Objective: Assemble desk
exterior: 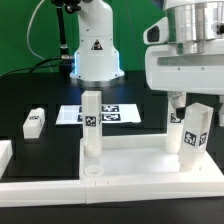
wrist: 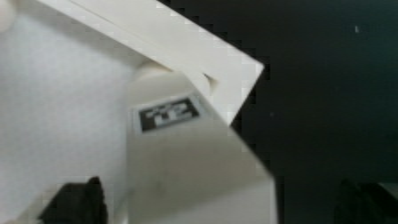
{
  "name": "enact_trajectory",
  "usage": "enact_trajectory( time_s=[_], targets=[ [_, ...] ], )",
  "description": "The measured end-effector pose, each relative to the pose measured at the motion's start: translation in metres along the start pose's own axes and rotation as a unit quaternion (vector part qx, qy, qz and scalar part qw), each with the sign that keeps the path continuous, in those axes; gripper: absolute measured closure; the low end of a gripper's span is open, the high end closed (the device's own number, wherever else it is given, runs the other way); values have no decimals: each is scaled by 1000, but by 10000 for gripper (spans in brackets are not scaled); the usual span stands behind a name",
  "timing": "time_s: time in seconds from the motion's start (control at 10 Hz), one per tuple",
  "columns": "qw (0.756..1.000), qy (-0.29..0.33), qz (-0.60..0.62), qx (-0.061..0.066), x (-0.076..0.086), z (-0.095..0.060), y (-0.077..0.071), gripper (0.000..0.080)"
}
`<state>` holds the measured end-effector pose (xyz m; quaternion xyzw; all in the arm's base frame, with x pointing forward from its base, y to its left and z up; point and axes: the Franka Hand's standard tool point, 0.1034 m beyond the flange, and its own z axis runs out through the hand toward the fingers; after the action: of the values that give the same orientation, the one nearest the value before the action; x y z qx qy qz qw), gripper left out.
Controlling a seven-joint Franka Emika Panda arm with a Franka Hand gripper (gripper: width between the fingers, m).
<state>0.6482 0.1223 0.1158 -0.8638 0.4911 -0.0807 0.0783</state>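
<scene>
The white desk tabletop [exterior: 130, 160] lies at the front of the exterior view with its rim up. One white tagged leg [exterior: 92, 125] stands upright in its left corner socket. A second tagged leg [exterior: 190, 132] stands at the right corner, slightly tilted. My gripper [exterior: 184, 104] is right above this leg, with the jaws on either side of its top. In the wrist view the leg [wrist: 187, 150] and its tag sit between the dark fingers [wrist: 80, 200], with a gap on one side. My gripper [wrist: 228, 205] is open. A third leg [exterior: 35, 121] lies loose on the black table at the exterior view's left.
The marker board [exterior: 112, 114] lies flat behind the tabletop. The robot base [exterior: 97, 50] stands at the back centre. A white rail [exterior: 4, 152] shows at the left edge. The tabletop's corner rim [wrist: 196, 55] shows in the wrist view over black table.
</scene>
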Motion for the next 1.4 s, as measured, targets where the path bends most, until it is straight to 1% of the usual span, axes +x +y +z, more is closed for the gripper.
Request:
enact_trajectory(
  time_s=[0.1, 0.3, 0.4, 0.5, 0.6, 0.8, 0.9, 1.0, 1.1, 1.2, 1.3, 1.4],
  targets=[
    [1000, 1, -9, 3, -10, 0, -1, 151],
    [997, 2, -74, 2, -9, 1, 0, 151],
    [991, 5, -136, -1, -8, 0, 1, 151],
    [968, 10, -249, -13, -7, -2, -2, 151],
    [935, 4, -353, -22, -4, -2, -2, 151],
    [895, -12, -445, -31, -3, 1, 4, 151],
    [869, -12, -494, -33, 1, 0, 6, 151],
    [848, -12, -528, -35, 11, 0, 9, 151],
    [835, -6, -549, -33, 17, 0, 9, 151],
    [837, -1, -546, -28, 14, 1, 6, 151],
    [843, -1, -537, -29, 15, 1, 7, 178],
    [845, 0, -534, -29, 15, 1, 7, 178]
  ],
)
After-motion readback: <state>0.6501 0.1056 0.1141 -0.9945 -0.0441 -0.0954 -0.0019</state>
